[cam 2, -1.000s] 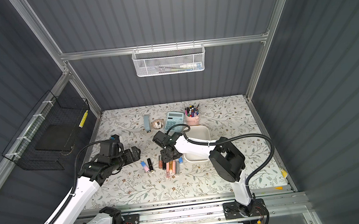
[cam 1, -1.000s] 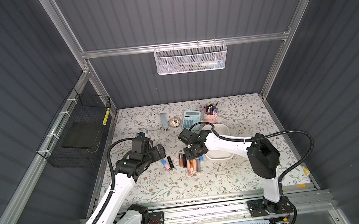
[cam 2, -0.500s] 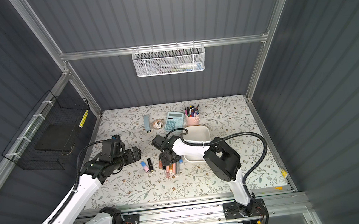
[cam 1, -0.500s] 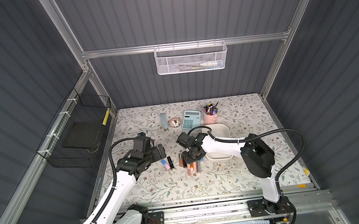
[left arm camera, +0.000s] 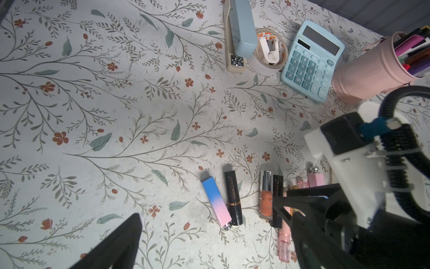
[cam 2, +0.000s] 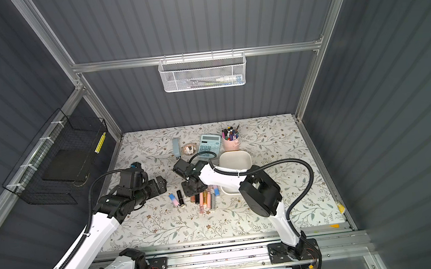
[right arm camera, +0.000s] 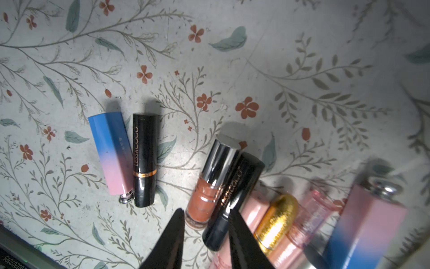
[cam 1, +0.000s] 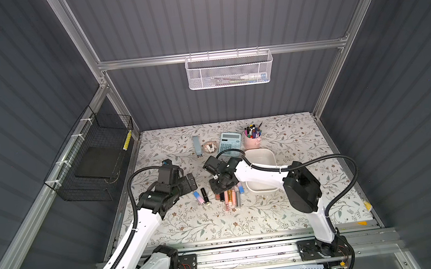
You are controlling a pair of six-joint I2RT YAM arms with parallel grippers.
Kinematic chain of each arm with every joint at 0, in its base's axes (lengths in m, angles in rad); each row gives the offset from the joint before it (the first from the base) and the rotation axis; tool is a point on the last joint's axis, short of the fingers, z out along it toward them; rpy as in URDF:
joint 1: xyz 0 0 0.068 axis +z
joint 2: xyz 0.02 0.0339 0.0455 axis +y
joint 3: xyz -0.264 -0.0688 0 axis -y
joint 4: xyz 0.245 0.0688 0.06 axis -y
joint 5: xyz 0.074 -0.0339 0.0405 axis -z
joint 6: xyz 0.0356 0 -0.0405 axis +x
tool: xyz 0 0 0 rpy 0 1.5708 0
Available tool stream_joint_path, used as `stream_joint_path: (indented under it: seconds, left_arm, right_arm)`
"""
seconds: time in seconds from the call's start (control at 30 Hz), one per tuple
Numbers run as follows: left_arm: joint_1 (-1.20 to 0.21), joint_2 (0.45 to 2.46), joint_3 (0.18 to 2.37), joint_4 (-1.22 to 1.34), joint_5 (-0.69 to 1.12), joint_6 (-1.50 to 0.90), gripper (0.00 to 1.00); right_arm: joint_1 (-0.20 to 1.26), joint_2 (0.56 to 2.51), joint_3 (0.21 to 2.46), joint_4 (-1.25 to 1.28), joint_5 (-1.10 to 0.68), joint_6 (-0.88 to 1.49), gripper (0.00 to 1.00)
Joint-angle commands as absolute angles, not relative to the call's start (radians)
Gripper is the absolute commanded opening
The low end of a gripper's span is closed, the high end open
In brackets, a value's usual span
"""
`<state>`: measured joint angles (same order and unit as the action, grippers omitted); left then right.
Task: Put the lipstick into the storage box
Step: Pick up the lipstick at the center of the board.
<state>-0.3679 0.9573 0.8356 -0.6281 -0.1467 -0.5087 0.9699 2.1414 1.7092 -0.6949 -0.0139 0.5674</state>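
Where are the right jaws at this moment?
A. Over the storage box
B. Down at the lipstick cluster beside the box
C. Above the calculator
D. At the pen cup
B: the right gripper sits low over the lipstick cluster, with its jaws either side of the ends of a black tube and an orange bottle, beside the box.

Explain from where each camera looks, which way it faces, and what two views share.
Top views: high in front, facing down at the table; both arms, left pincer and right pincer show.
Left wrist: on the left arm, facing over the table to the calculator; both own fingers, the right arm show.
Right wrist: facing down on the lipstick heap; own fingers flank a black lipstick.
Shared: both wrist views show the blue-pink lipstick apart from the heap.
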Motion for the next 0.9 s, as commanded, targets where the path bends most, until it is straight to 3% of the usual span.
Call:
stream_joint_path:
  seconds: [0.0, 0.87]
  left_arm:
    - [-0.371, 0.940, 0.859, -0.660, -0.164, -0.494, 1.00]
    - [-0.371, 0.927, 0.838, -0.634, -0.173, -0.480, 1.00]
  right_arm:
    - [0.980, 2.170, 1.745, -0.749, -0.029, 0.558, 0.35]
    - [0.980, 2.287, 1.843, -0.814, -0.036, 0.571, 0.35]
